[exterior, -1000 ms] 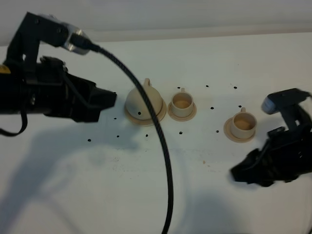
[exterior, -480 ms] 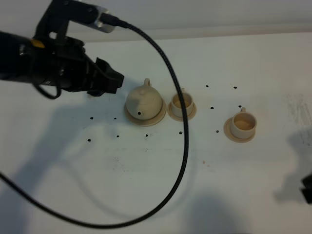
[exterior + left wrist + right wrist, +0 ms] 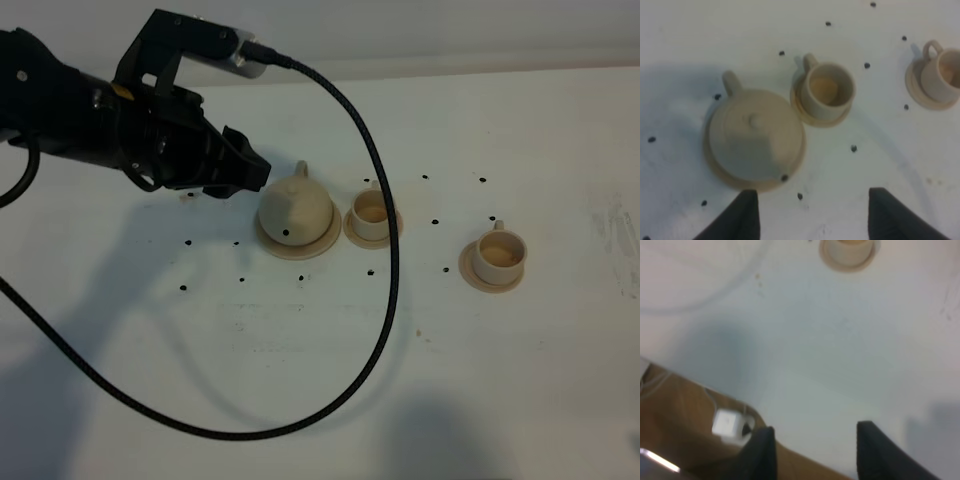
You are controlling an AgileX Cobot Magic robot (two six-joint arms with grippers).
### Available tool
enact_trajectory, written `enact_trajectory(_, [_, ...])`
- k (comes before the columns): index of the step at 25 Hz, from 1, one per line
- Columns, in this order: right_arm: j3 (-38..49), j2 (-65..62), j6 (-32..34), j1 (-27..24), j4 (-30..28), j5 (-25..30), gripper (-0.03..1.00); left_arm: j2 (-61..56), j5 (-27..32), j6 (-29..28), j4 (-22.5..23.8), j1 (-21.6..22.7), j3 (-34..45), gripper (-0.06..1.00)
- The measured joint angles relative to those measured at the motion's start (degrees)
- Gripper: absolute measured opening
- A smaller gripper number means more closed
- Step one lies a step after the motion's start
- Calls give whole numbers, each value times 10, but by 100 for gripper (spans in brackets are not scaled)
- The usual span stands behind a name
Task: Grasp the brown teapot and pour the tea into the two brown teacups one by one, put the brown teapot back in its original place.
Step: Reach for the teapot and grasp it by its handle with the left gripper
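Robotics lab bench. Plain white table (image 3: 520,400) marked with scattered black dots (image 3: 436,220). Black robot arm (image 3: 100,130) and its braided cable (image 3: 385,300) over it. Teapot (image 3: 295,208) among the marks. White adapter box (image 3: 729,422) beyond the table edge.

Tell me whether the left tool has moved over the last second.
Yes. In the high view the left tool has shifted right and upward, closing on the brown teapot, which has not moved.

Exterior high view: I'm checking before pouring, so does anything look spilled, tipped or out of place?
Nothing spilled or tipped. One oddity: the black cable crosses in front of the teacup beside the teapot and could snag.
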Motion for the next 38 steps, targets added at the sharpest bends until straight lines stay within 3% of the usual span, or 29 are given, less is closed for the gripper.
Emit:
enact_trajectory(6, [11, -63, 4, 0, 0, -14, 37, 33, 8, 1, -1, 0, -56, 46])
enact_trajectory(17, [11, -66, 5, -1, 0, -15, 37, 166, 120, 1, 0, 0, -240, 46])
enact_trajectory(21, [11, -66, 6, -31, 0, -16, 37, 199, 149, 1, 1, 0, -285, 46])
enact_trajectory(29, [11, -82, 6, -129, 0, -16, 37, 213, 158, 5, 15, 0, -297, 46])
enact_trajectory(38, [11, -168, 6, -139, -2, -16, 37, 213, 162, 7, 16, 0, -306, 46])
